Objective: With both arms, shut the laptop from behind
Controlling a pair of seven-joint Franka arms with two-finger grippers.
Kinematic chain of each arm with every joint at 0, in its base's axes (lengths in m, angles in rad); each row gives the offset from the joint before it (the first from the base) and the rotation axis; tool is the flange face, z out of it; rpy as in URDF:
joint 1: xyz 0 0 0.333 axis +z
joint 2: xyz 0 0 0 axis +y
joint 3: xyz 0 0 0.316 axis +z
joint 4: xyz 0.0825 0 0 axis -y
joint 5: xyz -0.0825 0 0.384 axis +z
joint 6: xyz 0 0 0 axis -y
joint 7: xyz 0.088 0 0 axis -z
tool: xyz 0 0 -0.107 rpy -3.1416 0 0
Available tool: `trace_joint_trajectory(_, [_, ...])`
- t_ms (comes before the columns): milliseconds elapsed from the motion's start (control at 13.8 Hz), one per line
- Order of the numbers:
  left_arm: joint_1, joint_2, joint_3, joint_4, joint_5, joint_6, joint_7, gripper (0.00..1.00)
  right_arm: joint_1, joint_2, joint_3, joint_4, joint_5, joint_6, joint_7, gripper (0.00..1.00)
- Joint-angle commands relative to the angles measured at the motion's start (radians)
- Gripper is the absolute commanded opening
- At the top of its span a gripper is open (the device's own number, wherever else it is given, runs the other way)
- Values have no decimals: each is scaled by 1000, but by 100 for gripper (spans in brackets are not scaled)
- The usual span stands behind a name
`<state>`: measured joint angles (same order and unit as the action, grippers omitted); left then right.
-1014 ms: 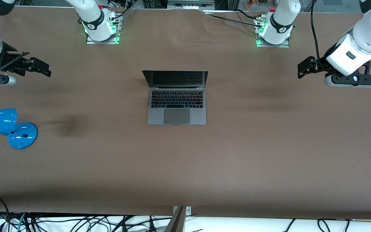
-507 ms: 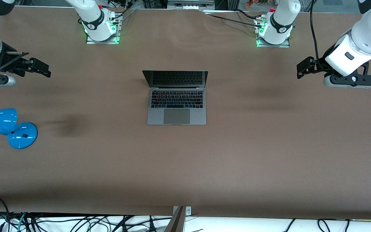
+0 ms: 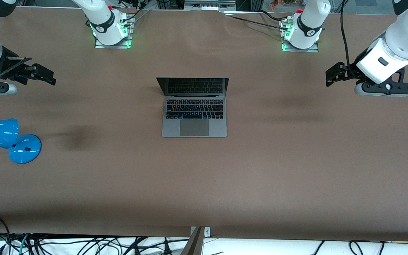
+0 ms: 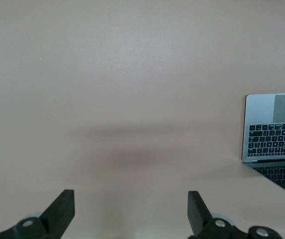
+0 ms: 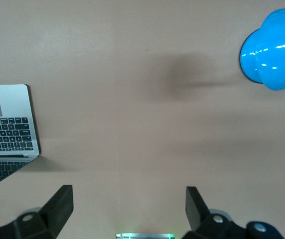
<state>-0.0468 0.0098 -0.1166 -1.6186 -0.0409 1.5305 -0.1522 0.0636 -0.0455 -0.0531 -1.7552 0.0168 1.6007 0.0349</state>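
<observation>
The grey laptop (image 3: 194,112) lies open in the middle of the brown table, its dark screen upright and facing the front camera. It also shows at the edge of the left wrist view (image 4: 274,139) and the right wrist view (image 5: 7,134). My left gripper (image 3: 332,76) hangs open and empty over the table toward the left arm's end, well apart from the laptop. In the left wrist view its fingers (image 4: 60,209) stand wide with bare table between them. My right gripper (image 3: 48,77) hangs open and empty over the right arm's end, fingers (image 5: 58,204) wide apart.
A blue desk lamp (image 3: 7,138) sits at the right arm's end of the table, nearer the front camera than the right gripper, also in the right wrist view (image 5: 274,50). The arm bases (image 3: 112,32) (image 3: 300,35) stand along the table's edge farthest from the front camera.
The left arm has not moved. The right arm and the laptop have not moved.
</observation>
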Motion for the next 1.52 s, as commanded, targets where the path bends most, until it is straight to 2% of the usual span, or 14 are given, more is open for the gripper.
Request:
trace_joint_trajectory(0, [-2, -5, 0, 3, -2, -3, 13, 100, -16, -14, 13, -6, -1, 5, -9, 100])
trace_joint_trajectory(362, [-7, 9, -3, 6, -4, 2, 14, 100, -18, -13, 13, -6, -3, 1, 5, 100])
trace_joint_trajectory(1086, [-10, 22, -74, 3, -4, 8, -4, 100, -18, -2, 13, -10, 3, 2, -15, 100])
trace_joint_trajectory(1231, [-10, 22, -84, -3, -4, 8, -7, 100, -18, 10, 15, -15, 20, 2, -32, 100])
trace_joint_trajectory(1448, [-8, 35, -84, -4, -7, 23, -24, 100, -16, 21, 31, -29, 139, -2, -115, 100])
